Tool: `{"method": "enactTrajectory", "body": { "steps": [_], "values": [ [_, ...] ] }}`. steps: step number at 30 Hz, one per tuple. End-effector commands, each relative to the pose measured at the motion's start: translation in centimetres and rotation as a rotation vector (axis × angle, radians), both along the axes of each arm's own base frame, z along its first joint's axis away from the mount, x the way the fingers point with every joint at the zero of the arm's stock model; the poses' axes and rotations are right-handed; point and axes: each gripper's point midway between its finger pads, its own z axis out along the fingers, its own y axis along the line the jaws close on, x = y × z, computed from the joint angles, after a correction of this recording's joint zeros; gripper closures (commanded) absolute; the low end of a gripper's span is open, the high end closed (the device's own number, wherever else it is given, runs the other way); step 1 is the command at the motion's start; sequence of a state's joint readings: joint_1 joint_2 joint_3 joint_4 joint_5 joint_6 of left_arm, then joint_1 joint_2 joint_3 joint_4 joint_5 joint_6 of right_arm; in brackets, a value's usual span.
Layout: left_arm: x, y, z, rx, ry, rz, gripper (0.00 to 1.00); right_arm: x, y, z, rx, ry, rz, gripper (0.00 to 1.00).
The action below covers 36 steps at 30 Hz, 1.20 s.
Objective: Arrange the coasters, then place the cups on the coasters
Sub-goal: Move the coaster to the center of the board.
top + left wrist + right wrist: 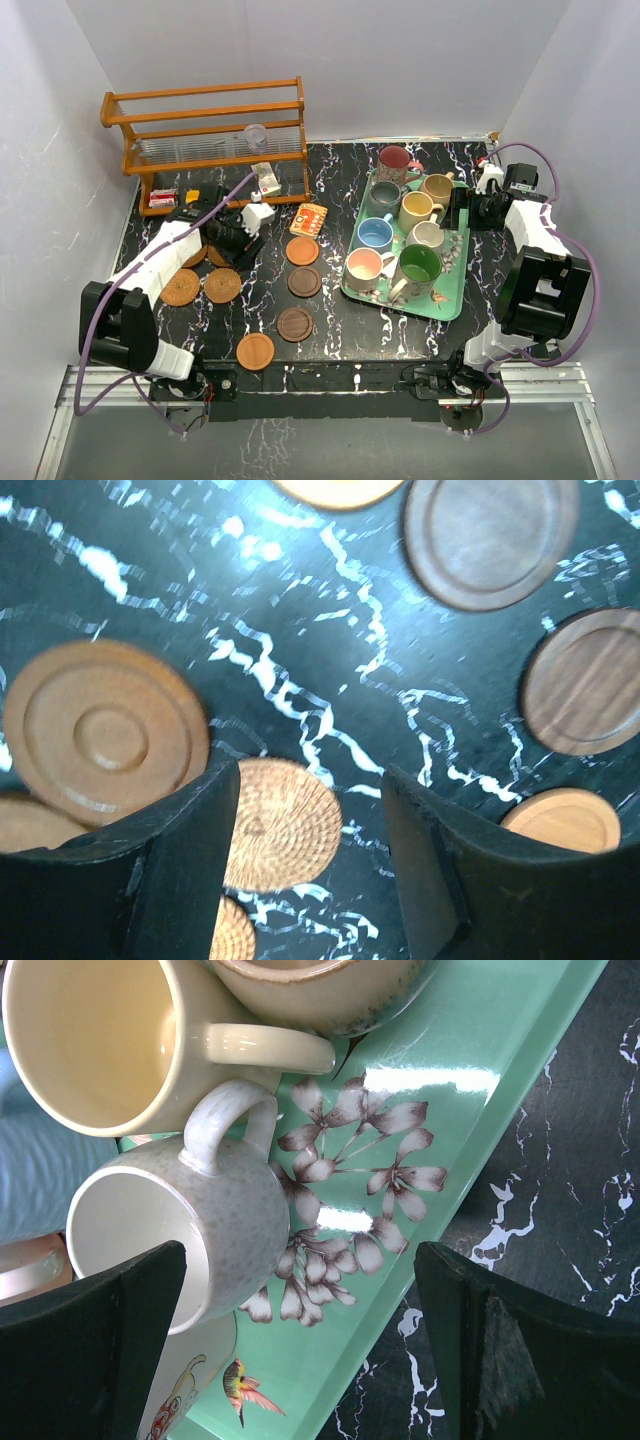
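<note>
Several round wooden coasters lie on the black marbled table, among them a ringed pair (181, 287) (222, 285) and darker ones (304, 281) (295, 324). My left gripper (232, 248) (310, 860) hovers open above a woven coaster (285, 825) that lies flat on the table, touching neither finger. A ringed coaster (105, 730) is just behind it. The cups stand on the green tray (455, 285): maroon (393, 160), blue (375, 233), pink (364, 266), green (416, 265) and others. My right gripper (462, 212) (300, 1340) is open at the tray's right rim, beside the off-white cup (190, 1230), holding nothing.
A wooden rack (205, 125) stands at the back left with a small clear plastic cup (255, 135) on it. A square orange patterned card (308, 220) lies between the coasters and the tray. White walls close in both sides.
</note>
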State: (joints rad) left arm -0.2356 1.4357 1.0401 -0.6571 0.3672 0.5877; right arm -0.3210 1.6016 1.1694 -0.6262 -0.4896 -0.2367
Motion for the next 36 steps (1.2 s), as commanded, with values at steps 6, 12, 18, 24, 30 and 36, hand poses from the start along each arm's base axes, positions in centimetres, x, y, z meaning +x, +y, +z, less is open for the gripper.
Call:
{"method": "enactTrajectory", "body": {
  "steps": [6, 12, 18, 24, 30, 36],
  "values": [
    [2.9, -8.6, 2.0, -0.159, -0.106, -0.130, 0.38, 1.4, -0.2, 4.2, -0.037, -0.142, 0.019, 0.02],
    [6.0, -11.9, 0.2, -0.152, -0.115, -0.113, 0.37, 1.4, -0.6, 6.6, -0.074, -0.218, 0.007, 0.02],
    [9.4, -13.0, -1.8, -0.106, -0.156, -0.031, 0.38, 1.3, -0.8, 7.5, -0.071, -0.260, 0.000, 0.02],
    [11.0, -12.0, -4.6, -0.014, -0.161, 0.022, 0.40, 1.3, -0.8, 6.9, -0.057, -0.243, 0.004, 0.02],
    [11.2, -10.6, -6.2, 0.056, -0.161, 0.061, 0.48, 1.3, -0.8, 6.7, -0.056, -0.237, 0.003, 0.02],
    [10.3, -8.2, -7.3, 0.137, -0.152, 0.098, 0.54, 1.4, -0.8, 6.1, -0.049, -0.217, 0.004, 0.02]
  ]
}}
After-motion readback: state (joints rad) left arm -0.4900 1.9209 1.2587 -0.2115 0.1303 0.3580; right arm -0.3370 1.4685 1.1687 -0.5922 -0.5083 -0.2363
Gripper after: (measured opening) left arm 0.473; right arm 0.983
